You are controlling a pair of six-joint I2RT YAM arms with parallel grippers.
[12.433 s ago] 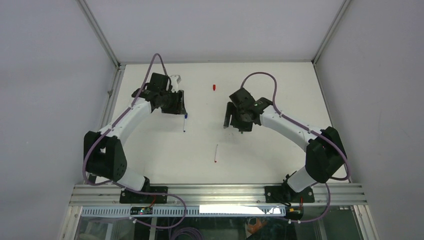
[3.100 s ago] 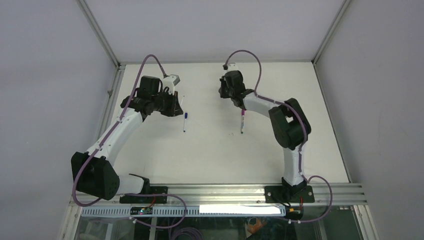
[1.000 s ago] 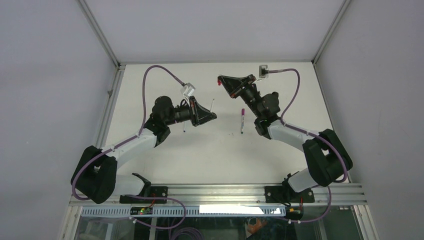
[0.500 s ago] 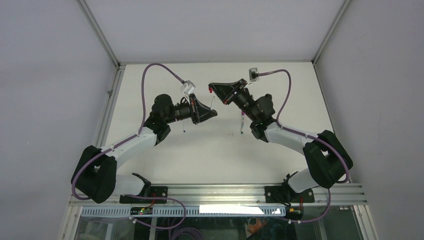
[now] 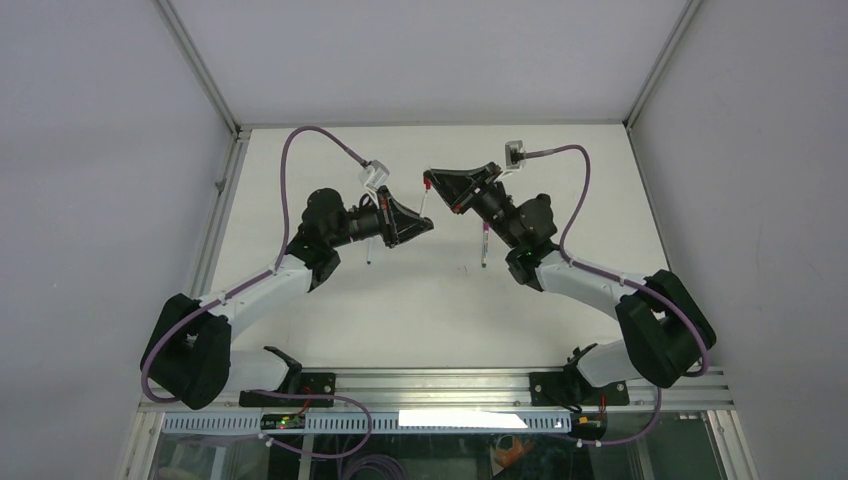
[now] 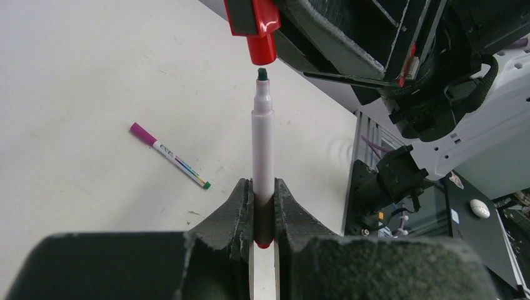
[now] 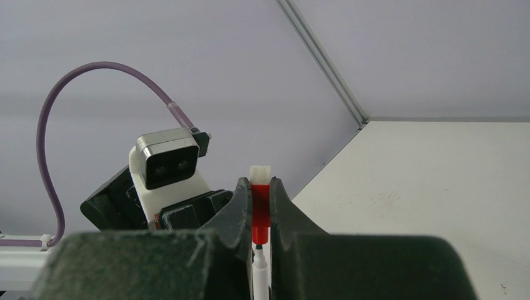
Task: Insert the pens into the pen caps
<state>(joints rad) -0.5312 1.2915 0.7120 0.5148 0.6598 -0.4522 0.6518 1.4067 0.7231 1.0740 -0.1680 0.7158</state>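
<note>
Left gripper (image 6: 264, 203) pinches the pen (image 6: 263, 137) by its back end, tip just short of the red cap (image 6: 262, 49). The right gripper (image 7: 260, 187) clamps that cap mouth-first toward it, so probably lined up for a straight push-in.

place: robotics lab test cell
walls: plain grey panels (image 5: 90, 150) in aluminium framing (image 5: 197, 60)
bench: bare white table (image 5: 420, 300); arms (image 5: 270, 290) bolted to a slotted rail (image 5: 440, 385)
extras: purple cabling (image 7: 101, 64), circuit board (image 5: 285, 422) below the edge
</note>
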